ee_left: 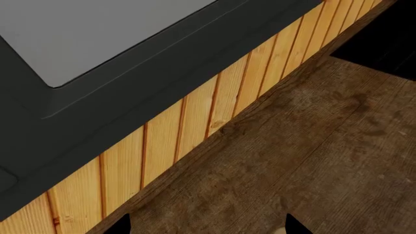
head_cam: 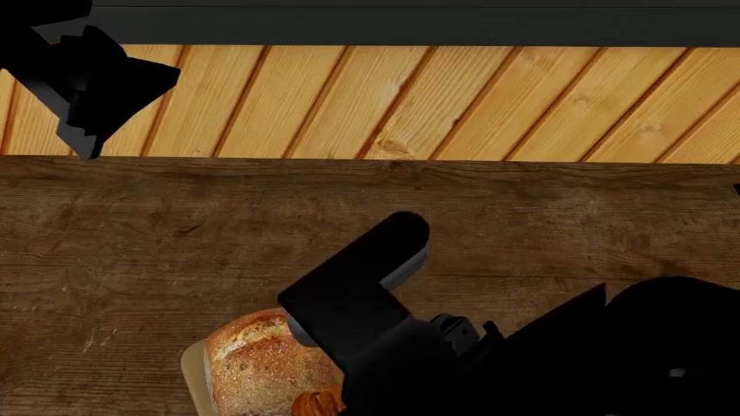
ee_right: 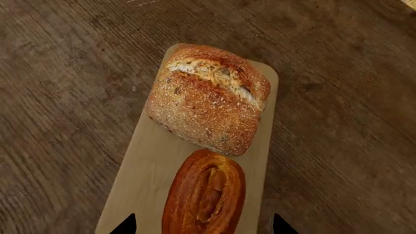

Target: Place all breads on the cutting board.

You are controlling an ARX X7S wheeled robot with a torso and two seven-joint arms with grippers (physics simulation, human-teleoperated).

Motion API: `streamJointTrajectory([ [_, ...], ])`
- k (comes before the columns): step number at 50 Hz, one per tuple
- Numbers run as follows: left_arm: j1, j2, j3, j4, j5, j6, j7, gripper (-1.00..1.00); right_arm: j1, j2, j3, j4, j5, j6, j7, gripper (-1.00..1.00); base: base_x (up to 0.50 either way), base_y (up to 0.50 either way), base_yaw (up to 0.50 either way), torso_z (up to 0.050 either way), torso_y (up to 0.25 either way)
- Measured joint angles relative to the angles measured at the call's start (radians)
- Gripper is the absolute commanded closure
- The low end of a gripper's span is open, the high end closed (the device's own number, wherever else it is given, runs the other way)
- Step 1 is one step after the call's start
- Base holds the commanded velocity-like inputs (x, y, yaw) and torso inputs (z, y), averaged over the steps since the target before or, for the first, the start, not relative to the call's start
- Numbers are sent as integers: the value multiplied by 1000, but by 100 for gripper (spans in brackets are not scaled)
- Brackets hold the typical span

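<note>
Two breads lie on the pale cutting board [ee_right: 146,170]. One is a speckled golden-brown crusty loaf [ee_right: 208,97] and the other an oval orange-brown loaf [ee_right: 204,192] with a split top. My right gripper [ee_right: 201,226] hangs open above the oval loaf, one fingertip on each side and neither touching it. In the head view my right arm [head_cam: 370,303] hides most of the cutting board [head_cam: 194,373], leaving part of the crusty loaf [head_cam: 260,364] showing. My left gripper [ee_left: 209,228] is open over bare brown wood, holding nothing.
The board rests on a dark brown wooden plank surface [head_cam: 173,234]. Behind it stands an orange slatted wood panel [head_cam: 405,104], topped by a dark counter [ee_left: 130,92] with a grey inset [ee_left: 85,29]. My left arm [head_cam: 81,78] shows against the panel.
</note>
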Motion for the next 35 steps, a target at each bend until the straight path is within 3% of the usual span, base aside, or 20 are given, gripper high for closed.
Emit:
streamJointTrajectory([
  [16,3,-13,-13,34,-22,-8,-41,-100,213,131,78,-91,207,37,113,-100,0,0,0,0,0],
  [35,66,-116,-134,230,-209,33,-323,-100,317,301,187,-149,256,-27,151,-100,0,0,0,0,0],
])
